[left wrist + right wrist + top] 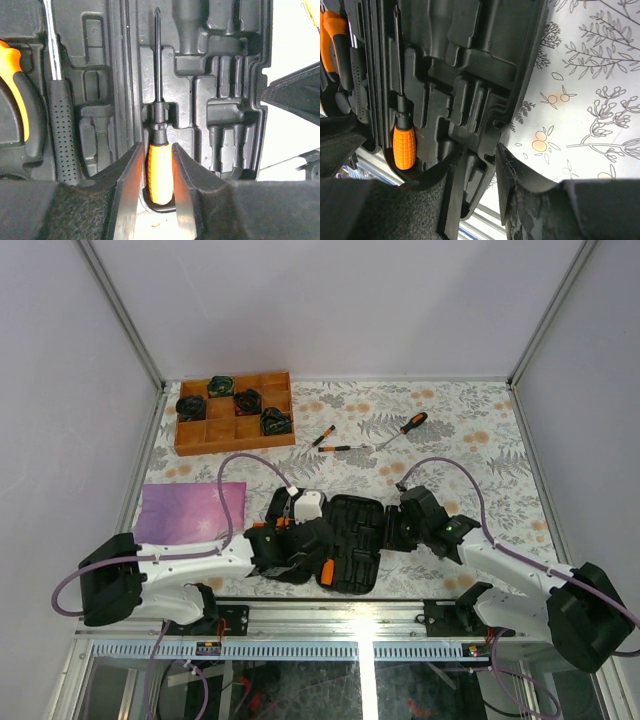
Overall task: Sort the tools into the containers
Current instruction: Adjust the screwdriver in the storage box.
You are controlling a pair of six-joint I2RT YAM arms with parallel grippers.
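Observation:
The black tool case (pixel 355 525) lies open near the table's front edge. In the left wrist view my left gripper (pixel 156 147) is part open above the orange handle of a screwdriver (pixel 160 172) that lies in a moulded slot of the case (pixel 220 100). Beside it sit a black-handled hammer (pixel 62 125) and orange-handled pliers (pixel 17 95). My right gripper (pixel 481 149) is part open at the case's right rim (pixel 492 117), one finger inside and one outside. Three screwdrivers (pixel 340 448) (pixel 322 436) (pixel 405 428) lie loose on the table behind the case.
A brown wooden compartment tray (pixel 190 435) holding dark round items stands at the back left. A purple cloth (pixel 185 512) lies at the left. Grey walls close off the sides and the back.

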